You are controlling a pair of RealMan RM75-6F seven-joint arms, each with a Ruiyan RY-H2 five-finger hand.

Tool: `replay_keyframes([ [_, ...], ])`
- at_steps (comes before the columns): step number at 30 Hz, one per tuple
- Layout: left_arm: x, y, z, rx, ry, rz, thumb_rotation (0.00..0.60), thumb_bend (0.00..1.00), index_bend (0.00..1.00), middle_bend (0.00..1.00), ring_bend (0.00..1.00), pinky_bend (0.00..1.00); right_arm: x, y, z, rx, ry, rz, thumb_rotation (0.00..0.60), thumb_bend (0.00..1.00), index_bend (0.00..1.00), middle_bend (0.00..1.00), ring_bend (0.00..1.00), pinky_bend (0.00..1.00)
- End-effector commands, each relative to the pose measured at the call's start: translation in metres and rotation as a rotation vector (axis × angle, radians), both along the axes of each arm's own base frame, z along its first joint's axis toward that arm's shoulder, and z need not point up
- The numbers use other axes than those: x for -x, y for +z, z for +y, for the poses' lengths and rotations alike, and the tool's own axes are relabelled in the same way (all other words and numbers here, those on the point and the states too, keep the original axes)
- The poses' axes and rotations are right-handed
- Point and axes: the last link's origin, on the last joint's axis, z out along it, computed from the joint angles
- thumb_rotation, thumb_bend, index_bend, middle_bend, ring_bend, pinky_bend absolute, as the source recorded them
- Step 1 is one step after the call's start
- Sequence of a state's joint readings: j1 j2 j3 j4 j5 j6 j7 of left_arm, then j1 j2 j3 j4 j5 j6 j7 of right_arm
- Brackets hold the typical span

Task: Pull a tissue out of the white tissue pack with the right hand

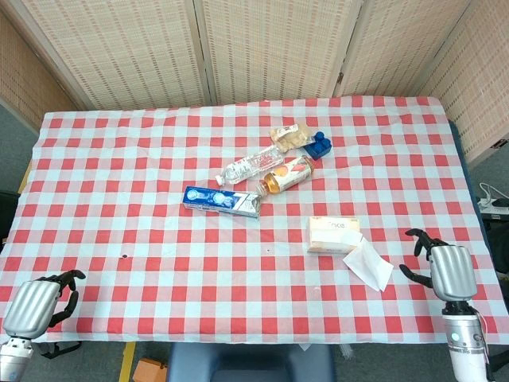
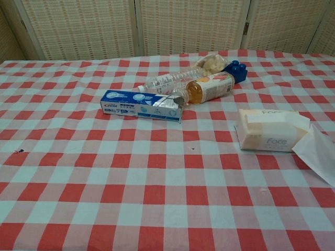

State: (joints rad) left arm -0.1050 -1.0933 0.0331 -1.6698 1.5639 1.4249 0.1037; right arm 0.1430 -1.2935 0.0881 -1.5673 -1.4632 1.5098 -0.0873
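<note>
The white tissue pack (image 1: 334,235) (image 2: 272,135) lies right of the table's middle, with a sheet lying flat across its top. A loose white tissue (image 1: 368,262) (image 2: 316,151) lies flat on the cloth just right of the pack, one corner touching it. My right hand (image 1: 445,270) hovers at the table's right front edge, right of the tissue and apart from it, fingers spread and holding nothing. Off the front left corner, my left hand (image 1: 36,306) holds nothing, its fingers loosely bent. The chest view shows neither hand.
A blue toothpaste box (image 1: 221,200) (image 2: 141,105), a clear water bottle (image 1: 250,166), an orange drink bottle (image 1: 288,174) (image 2: 207,87), a snack bag (image 1: 288,135) and a blue block (image 1: 320,146) cluster at the table's middle. Woven screens (image 1: 270,48) stand behind.
</note>
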Motion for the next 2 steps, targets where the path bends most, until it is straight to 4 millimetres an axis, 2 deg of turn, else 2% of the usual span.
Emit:
replay_keyframes([
  [1, -0.0001, 0.0002, -0.0002, 0.000, -0.001, 0.001, 0.600, 0.54, 0.38, 0.50, 0.57, 0.61, -0.0033, -0.0030, 0.0044, -0.029, 0.011, -0.001, 0.600, 0.00, 0.38, 0.44, 0.39, 0.76],
  [2, -0.0006, 0.0003, -0.0005, -0.001, -0.003, 0.000, 0.600, 0.54, 0.38, 0.50, 0.57, 0.61, -0.0042, -0.0033, 0.0054, -0.030, 0.017, -0.002, 0.600, 0.00, 0.38, 0.43, 0.38, 0.75],
])
